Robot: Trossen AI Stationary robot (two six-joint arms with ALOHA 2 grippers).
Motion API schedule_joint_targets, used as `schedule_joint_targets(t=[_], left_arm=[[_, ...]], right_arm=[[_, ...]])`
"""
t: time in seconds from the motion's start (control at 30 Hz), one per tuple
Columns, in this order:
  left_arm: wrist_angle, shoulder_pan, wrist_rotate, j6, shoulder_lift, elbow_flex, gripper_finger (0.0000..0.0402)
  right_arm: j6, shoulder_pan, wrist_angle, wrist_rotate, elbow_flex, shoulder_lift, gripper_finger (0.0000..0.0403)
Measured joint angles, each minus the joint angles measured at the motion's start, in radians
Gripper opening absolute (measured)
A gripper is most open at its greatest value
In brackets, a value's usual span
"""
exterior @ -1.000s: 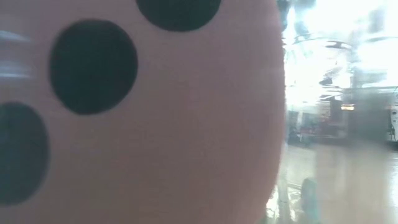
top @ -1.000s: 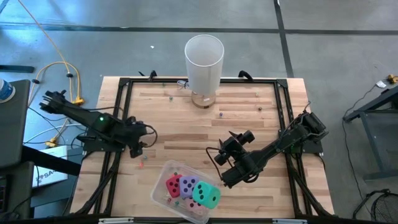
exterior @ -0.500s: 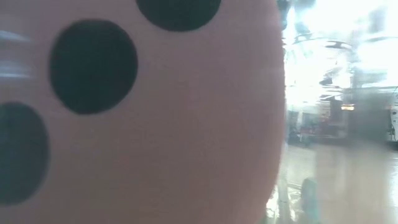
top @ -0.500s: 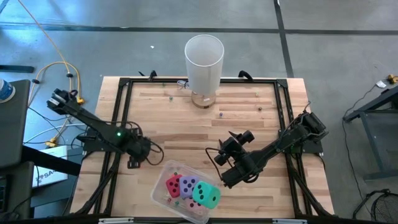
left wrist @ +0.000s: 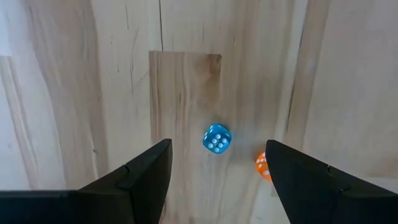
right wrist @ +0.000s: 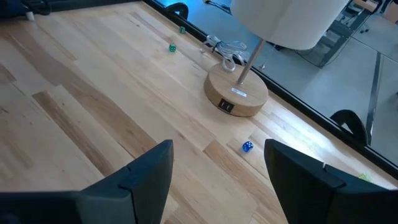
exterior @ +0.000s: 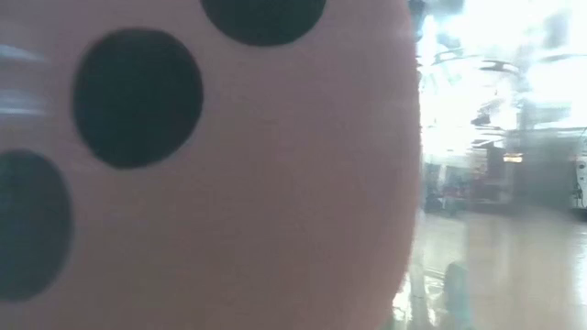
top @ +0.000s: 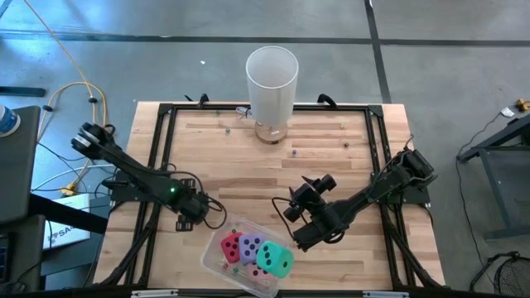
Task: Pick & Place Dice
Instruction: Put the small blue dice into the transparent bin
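Note:
A clear plastic tray (top: 213, 248) near the table's near edge holds the four foam dice: red (top: 230, 245), purple (top: 251, 243), teal-green (top: 276, 259), and pink (top: 251, 271) mostly hidden among them. In the low view the pink die (exterior: 229, 183) fills most of the picture. My left gripper (top: 201, 215) (left wrist: 217, 144) hovers open over bare wood just left of the tray, above a tiny blue bead die (left wrist: 216, 138). My right gripper (top: 300, 204) (right wrist: 217, 152) waits open to the right of the tray and faces the far edge.
A lamp with a white shade (top: 272, 76) and a round wooden base (right wrist: 236, 93) stands at the far edge. Tiny bead dice lie scattered: orange (left wrist: 262, 167), blue (right wrist: 247, 147), green (right wrist: 172, 48). A black frame (top: 161, 124) rims the table.
My left gripper has moved toward the near edge, closing in on the tray's left side. The right arm and the dice in the tray have kept still.

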Motion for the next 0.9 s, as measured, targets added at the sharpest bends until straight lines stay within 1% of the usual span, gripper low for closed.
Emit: schedule_joint_targets(t=[0.27, 0.6, 0.8, 0.9], left_arm=[[0.002, 0.0, -0.006, -0.003, 0.011, -0.004, 0.025], [0.078, 0.001, -0.008, -0.003, 0.011, -0.045, 0.025], [0.08, 0.008, -0.006, -0.01, 0.011, -0.055, 0.025], [0.083, 0.016, -0.006, -0.01, 0.011, -0.06, 0.0242]], right_arm=[[0.0, 0.0, 0.002, 0.0, 0.0, 0.0, 0.0243], [0.0, 0.0, 0.007, 0.0, 0.0, 0.0, 0.0243], [0.0, 0.0, 0.009, 0.0, 0.0, 0.0, 0.0243], [0.0, 0.0, 0.01, 0.0, 0.0, 0.0, 0.0243]])
